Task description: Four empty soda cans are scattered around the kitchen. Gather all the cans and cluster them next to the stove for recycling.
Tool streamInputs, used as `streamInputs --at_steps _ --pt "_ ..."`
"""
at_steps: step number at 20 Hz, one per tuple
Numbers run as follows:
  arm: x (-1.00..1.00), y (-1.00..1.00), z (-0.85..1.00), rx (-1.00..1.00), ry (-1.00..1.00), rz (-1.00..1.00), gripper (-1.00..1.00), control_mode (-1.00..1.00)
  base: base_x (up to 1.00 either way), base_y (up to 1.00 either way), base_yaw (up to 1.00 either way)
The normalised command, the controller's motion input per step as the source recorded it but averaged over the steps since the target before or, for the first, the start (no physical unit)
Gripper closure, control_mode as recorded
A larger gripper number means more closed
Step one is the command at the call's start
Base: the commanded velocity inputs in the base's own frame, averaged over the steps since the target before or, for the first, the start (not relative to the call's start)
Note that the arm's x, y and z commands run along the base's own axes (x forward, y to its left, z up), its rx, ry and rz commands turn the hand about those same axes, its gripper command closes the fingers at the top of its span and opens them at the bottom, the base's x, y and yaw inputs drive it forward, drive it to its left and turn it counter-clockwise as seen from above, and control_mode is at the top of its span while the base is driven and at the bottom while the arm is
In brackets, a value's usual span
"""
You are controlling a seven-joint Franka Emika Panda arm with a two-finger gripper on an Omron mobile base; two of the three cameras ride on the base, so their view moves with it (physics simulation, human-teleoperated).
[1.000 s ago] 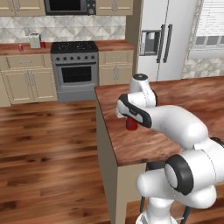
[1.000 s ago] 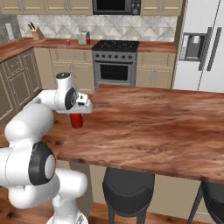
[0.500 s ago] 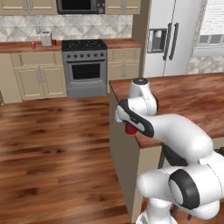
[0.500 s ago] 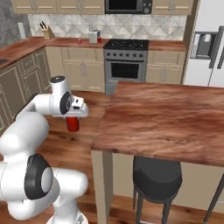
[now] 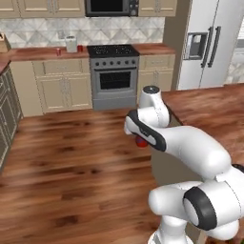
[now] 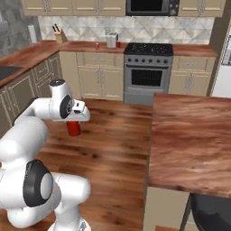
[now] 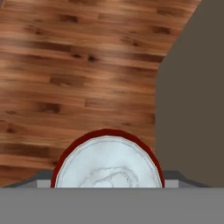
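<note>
A red soda can (image 6: 73, 130) with a silvery top (image 7: 107, 165) hangs upright over the wooden floor, and my gripper (image 6: 74, 122) is shut on it from above. In the left base view the same can (image 5: 141, 142) peeks out below the hand, beside the island's end. The stove (image 5: 114, 71) stands at the back wall, seen too in the right base view (image 6: 148, 72). Two small red cans (image 6: 97, 45) (image 6: 118, 44) stand on the counter left of the stove, one on each side of the toaster (image 6: 111, 39).
The wooden island counter (image 6: 194, 135) lies to my right, its dark end wall (image 7: 192, 96) close beside the can. A fridge (image 5: 205, 43) stands right of the stove. Cabinets (image 6: 27, 85) run along the left. Open floor (image 5: 71, 157) stretches toward the stove.
The whole picture has shifted: the base has driven away from the island, so the can now hangs over the floor. The gripper's hold on the can is unchanged.
</note>
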Motion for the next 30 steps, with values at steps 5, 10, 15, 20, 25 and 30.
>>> streamInputs --at_steps 5,10,15,20,25,30 --pt "0.0 0.0 0.0 0.0 0.0 0.0 1.0 1.0 1.0 0.11 -0.08" --pt "0.0 0.0 0.0 0.0 0.0 0.0 1.0 1.0 1.0 0.0 -0.07" --pt "0.0 0.0 0.0 0.0 0.0 0.0 1.0 1.0 1.0 0.05 -0.06" --pt "0.0 0.0 0.0 0.0 0.0 0.0 1.0 1.0 1.0 0.05 -0.05" --pt "0.0 0.0 0.0 0.0 0.0 0.0 1.0 1.0 1.0 0.3 -0.03" --pt "0.0 0.0 0.0 0.0 0.0 0.0 1.0 1.0 1.0 0.44 -0.01"
